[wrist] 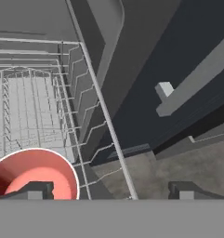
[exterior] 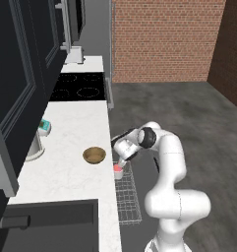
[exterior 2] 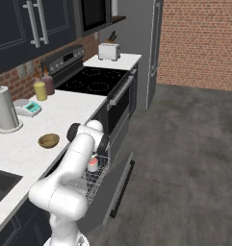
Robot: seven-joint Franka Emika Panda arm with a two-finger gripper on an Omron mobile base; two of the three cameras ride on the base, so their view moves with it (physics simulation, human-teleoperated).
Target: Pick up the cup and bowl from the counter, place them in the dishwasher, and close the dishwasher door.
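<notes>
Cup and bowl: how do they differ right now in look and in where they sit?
The small pale cup with a pinkish-red inside stands upright in the dishwasher's grey wire rack, under the open gripper; the shallow golden-brown bowl sits on the white marble-look counter. The cup is narrower and taller in shape; the bowl is wide and low. Both are round and upright.

Three cameras around the pull-out grey wire dishwasher rack [exterior: 127, 197]

Two base views look forward and down from behind, left and right, sharing the rack; the hand view looks closely down over its edge.
</notes>
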